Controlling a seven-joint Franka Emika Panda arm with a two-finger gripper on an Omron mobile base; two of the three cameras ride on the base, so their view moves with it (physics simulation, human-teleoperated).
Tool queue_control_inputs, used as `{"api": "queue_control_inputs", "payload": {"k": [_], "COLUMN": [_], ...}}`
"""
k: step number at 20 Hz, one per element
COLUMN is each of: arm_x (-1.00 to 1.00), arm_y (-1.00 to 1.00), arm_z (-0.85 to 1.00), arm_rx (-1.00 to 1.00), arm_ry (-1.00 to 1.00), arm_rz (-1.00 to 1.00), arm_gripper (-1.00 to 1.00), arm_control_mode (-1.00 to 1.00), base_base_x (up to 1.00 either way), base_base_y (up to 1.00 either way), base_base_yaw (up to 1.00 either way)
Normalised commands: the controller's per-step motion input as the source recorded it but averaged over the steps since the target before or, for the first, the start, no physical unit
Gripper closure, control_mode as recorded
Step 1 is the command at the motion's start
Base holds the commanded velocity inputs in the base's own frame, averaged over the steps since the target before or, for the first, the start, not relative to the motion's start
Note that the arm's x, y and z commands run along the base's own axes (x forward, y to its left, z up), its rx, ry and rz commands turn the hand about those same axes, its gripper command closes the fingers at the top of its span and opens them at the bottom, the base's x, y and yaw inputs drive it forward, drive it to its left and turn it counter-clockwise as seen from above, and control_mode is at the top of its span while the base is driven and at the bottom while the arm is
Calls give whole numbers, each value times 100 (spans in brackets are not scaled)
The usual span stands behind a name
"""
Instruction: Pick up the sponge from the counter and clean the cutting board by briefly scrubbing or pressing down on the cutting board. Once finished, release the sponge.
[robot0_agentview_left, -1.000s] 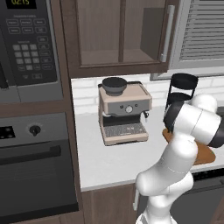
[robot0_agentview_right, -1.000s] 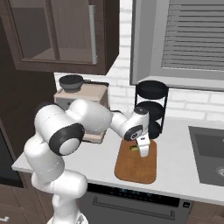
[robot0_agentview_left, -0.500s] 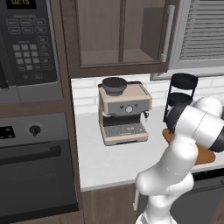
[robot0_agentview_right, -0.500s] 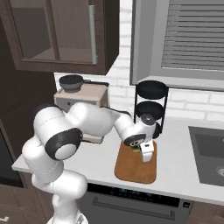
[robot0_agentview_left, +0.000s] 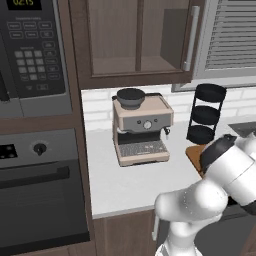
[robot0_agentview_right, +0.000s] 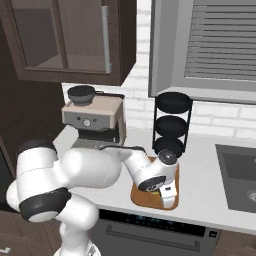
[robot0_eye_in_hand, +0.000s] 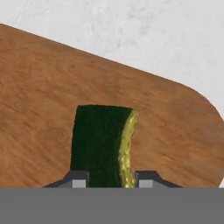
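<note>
From the left base view, arm has swung lower and forward since a second ago; cutting board (robot0_agentview_left: 194, 152) edge peeks beside it on the counter (robot0_agentview_left: 115, 185). Right base view: gripper (robot0_agentview_right: 166, 192) has dropped onto the board's near end. Hand view: jaws pinch the sponge (robot0_eye_in_hand: 101, 142), which looks close against the wood. Judgement: pressing stroke underway; release not yet done.

Dark wood wall cabinet (robot0_agentview_left: 137, 42) hangs over me, white brick backsplash (robot0_agentview_right: 215, 115) behind. To my left a black microwave (robot0_agentview_left: 30, 50) sits above the oven (robot0_agentview_left: 40, 195); to my right, window blinds (robot0_agentview_right: 220, 45) and a grey sink (robot0_agentview_right: 242, 182).
</note>
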Motion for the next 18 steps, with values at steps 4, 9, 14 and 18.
{"api": "queue_control_inputs", "payload": {"k": [4,9,14,18], "arm_x": [-48,29,81,84], "arm_y": [0,0,0,0], "arm_z": [-1,0,0,0], "arm_rx": [-5,-1,0,0], "arm_ry": [3,4,7,1], "arm_rz": [0,0,0,0], "arm_gripper": [100,100,100,100], "arm_control_mode": [-100,-100,-100,-100], "base_base_x": [0,0,0,0], "base_base_y": [0,0,0,0], "base_base_yaw": [0,0,0,0]}}
